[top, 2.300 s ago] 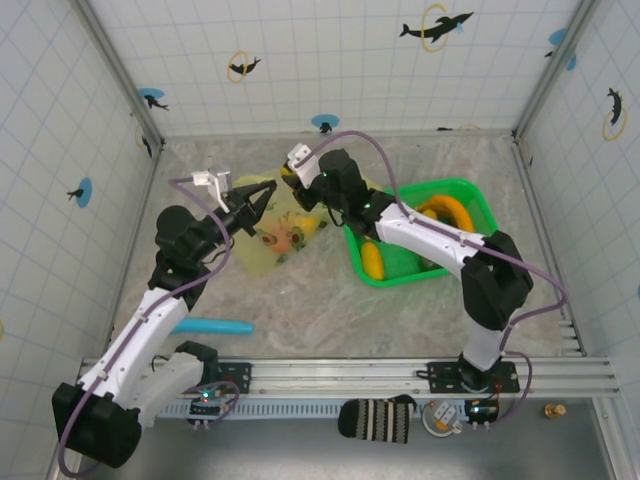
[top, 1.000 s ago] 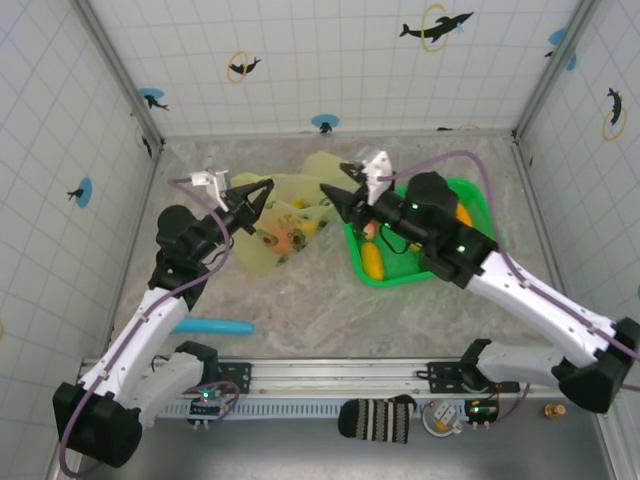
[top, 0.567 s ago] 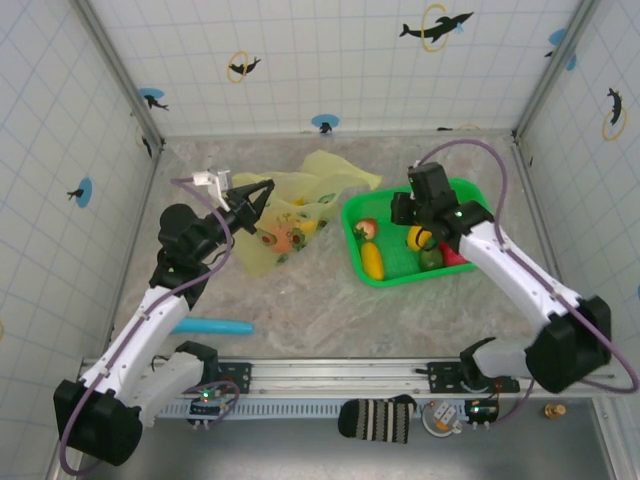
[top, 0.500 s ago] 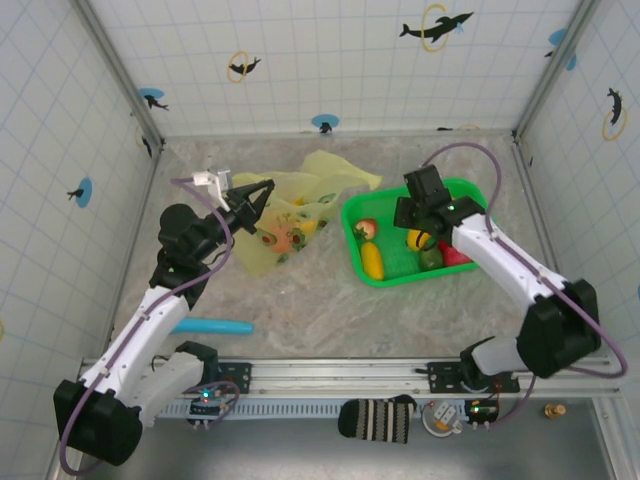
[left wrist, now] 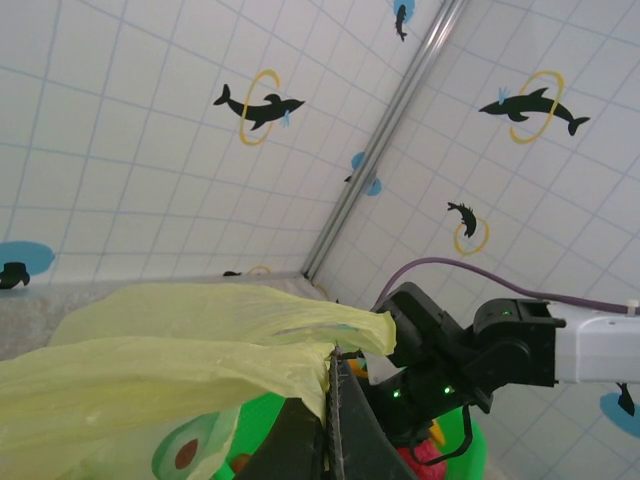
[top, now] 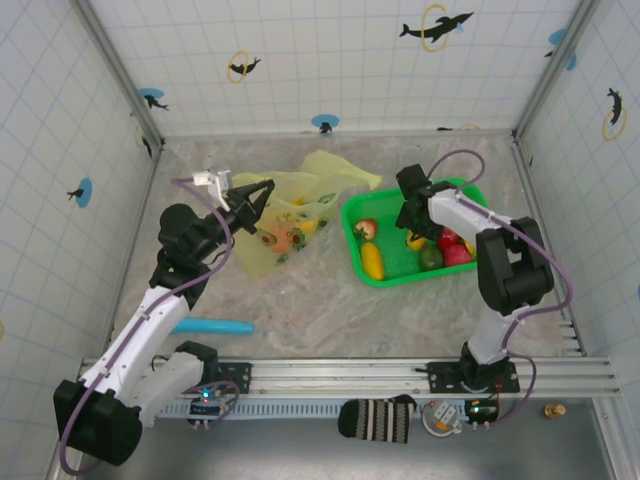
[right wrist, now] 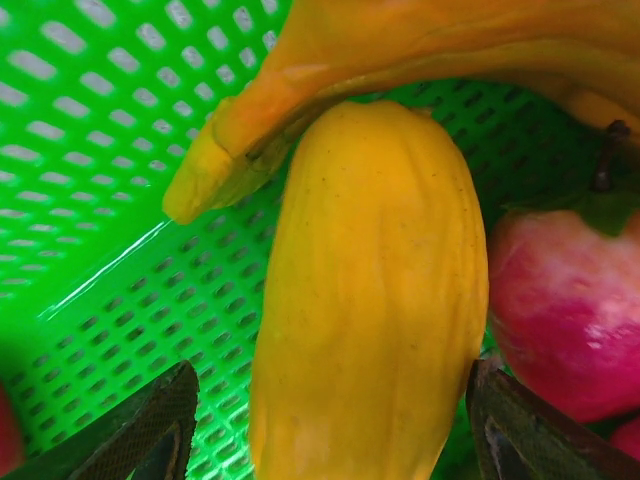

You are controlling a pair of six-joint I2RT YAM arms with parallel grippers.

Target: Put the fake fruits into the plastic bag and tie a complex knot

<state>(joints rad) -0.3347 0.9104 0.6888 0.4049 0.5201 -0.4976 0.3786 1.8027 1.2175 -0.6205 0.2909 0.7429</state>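
Observation:
My left gripper is shut on the upper edge of the plastic bag, holding it lifted; the wrist view shows the jaws pinching the pale yellow-green film. Fake fruits lie inside the bag. My right gripper reaches down into the green tray. It is open, its fingers standing either side of a yellow fruit without closing on it. A banana and a pink-red apple lie against that fruit.
The tray also holds a red fruit, a yellow one, a green one and a red one. A teal stick lies near the left arm. Tiled walls enclose the table.
My right arm has swung from the bag back to the tray and lowered into it, its jaws spreading wider. The left gripper and the bag have not moved.

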